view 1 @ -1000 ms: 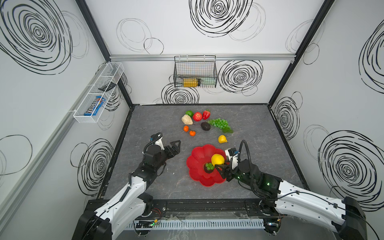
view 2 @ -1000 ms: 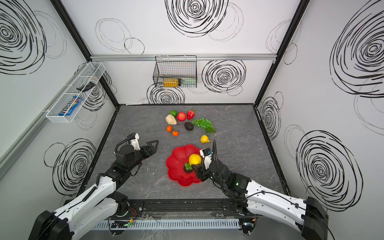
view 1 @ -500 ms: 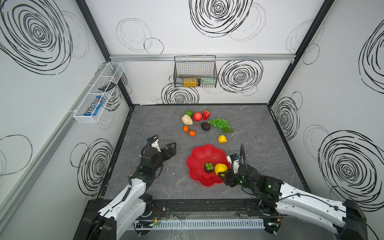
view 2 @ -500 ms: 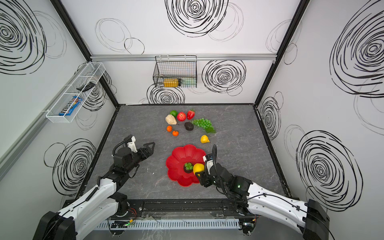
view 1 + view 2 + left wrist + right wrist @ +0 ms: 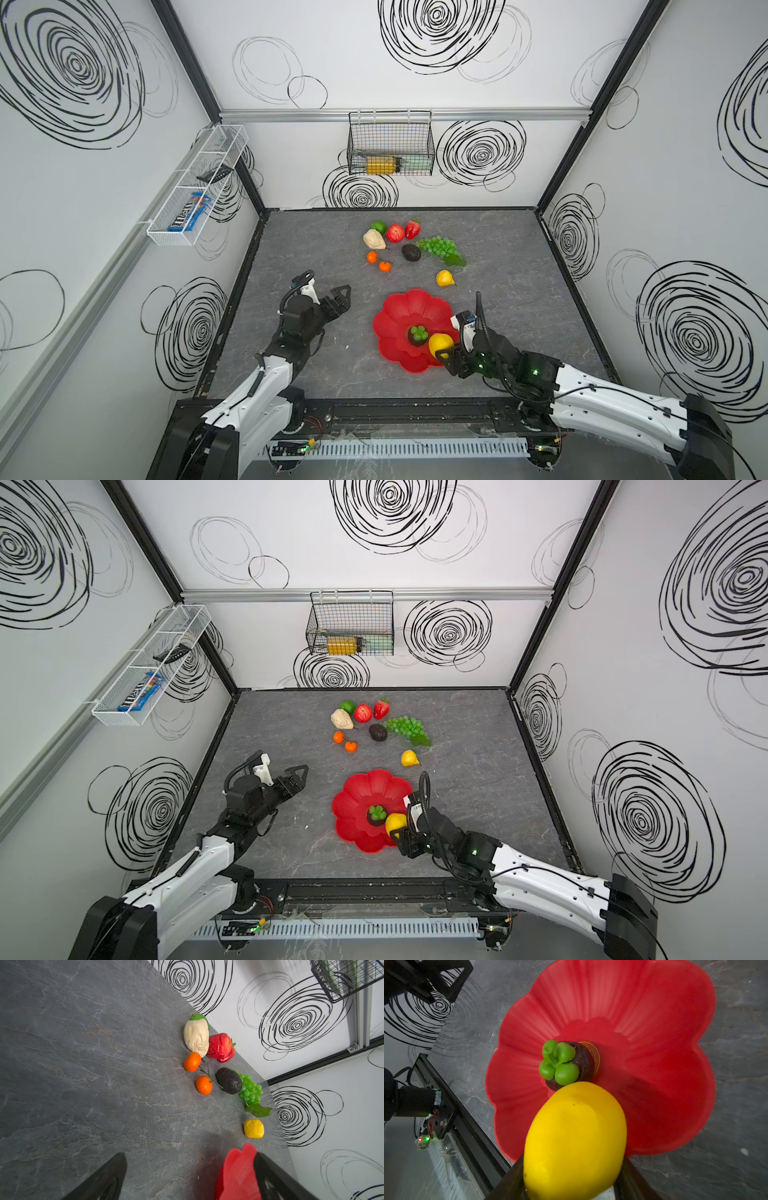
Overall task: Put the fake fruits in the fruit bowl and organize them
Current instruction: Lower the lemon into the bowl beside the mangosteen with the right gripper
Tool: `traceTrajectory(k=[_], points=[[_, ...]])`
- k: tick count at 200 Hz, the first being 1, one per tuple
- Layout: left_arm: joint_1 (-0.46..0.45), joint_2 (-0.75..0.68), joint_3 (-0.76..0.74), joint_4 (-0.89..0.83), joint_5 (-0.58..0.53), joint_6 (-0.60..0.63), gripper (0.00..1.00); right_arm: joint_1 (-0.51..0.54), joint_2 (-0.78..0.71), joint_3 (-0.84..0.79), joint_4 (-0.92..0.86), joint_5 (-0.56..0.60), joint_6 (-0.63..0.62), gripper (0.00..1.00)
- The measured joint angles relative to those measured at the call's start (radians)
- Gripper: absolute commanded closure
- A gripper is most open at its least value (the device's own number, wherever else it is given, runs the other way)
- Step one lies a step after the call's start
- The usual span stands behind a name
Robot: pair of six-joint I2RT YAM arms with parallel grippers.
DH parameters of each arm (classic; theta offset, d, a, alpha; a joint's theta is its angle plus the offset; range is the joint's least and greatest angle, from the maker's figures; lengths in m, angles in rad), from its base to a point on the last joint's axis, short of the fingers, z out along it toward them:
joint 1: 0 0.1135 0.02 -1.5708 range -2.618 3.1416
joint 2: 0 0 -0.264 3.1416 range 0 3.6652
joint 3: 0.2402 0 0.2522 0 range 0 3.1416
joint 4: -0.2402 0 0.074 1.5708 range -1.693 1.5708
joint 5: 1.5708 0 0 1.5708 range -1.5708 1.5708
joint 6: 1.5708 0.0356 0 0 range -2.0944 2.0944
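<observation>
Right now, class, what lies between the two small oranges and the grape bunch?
A dark avocado, seen in both top views.

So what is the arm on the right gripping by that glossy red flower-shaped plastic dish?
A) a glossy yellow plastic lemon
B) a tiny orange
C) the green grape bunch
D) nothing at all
A: the right gripper is shut on a glossy yellow plastic lemon, with a black finger on each side, at the edge of the glossy red flower-shaped dish.
</observation>
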Motion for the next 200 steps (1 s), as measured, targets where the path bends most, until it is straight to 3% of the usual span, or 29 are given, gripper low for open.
traceTrajectory(k=[200], points=[[0.043, 0.039, -0.032, 0.066, 0.055, -0.027, 0.01, 0.027, 0.131, 0.040, 0.032, 0.039, -0.095, 0.32]])
